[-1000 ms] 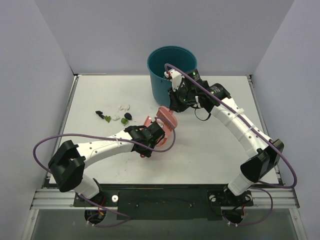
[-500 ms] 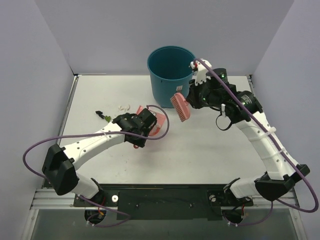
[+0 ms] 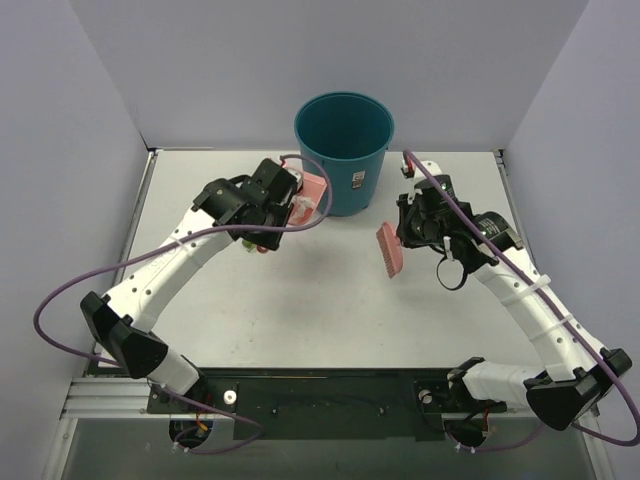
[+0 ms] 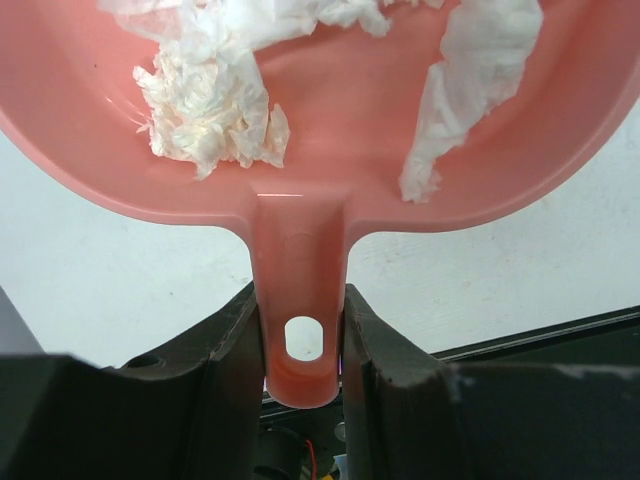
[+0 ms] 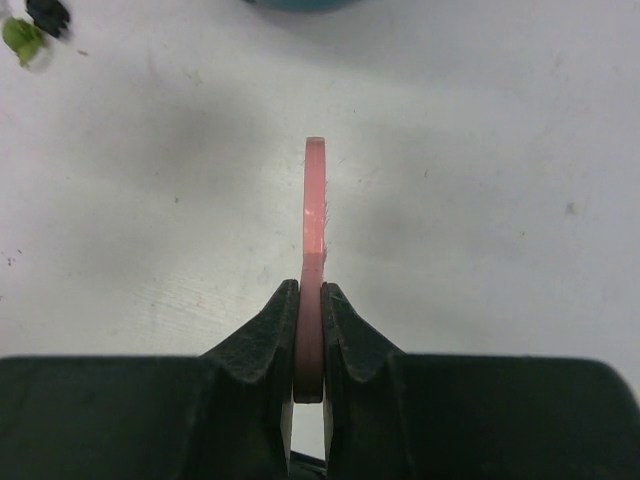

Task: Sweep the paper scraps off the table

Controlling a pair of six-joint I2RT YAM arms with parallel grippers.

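My left gripper (image 3: 289, 199) is shut on the handle of the pink dustpan (image 3: 312, 189) and holds it up beside the left of the teal bin (image 3: 343, 150). In the left wrist view the jaws (image 4: 300, 312) clamp the handle, and white paper scraps (image 4: 210, 100) lie in the pan (image 4: 330, 150). My right gripper (image 3: 406, 232) is shut on the pink brush (image 3: 389, 248), held over the table (image 3: 330, 310) to the right of the bin. In the right wrist view (image 5: 310, 296) the brush (image 5: 314, 200) is edge-on. A green scrap (image 5: 20, 38) and a black scrap (image 5: 48, 12) lie on the table; my left arm hides the others.
Grey walls close the table on three sides. The bin stands at the back middle edge. Purple cables loop off both arms. The metal rail with the arm bases (image 3: 330, 395) runs along the near edge.
My left arm has lifted the dustpan from mid-table up and back to beside the bin. My right arm has carried the brush from over the dustpan to the right and nearer.
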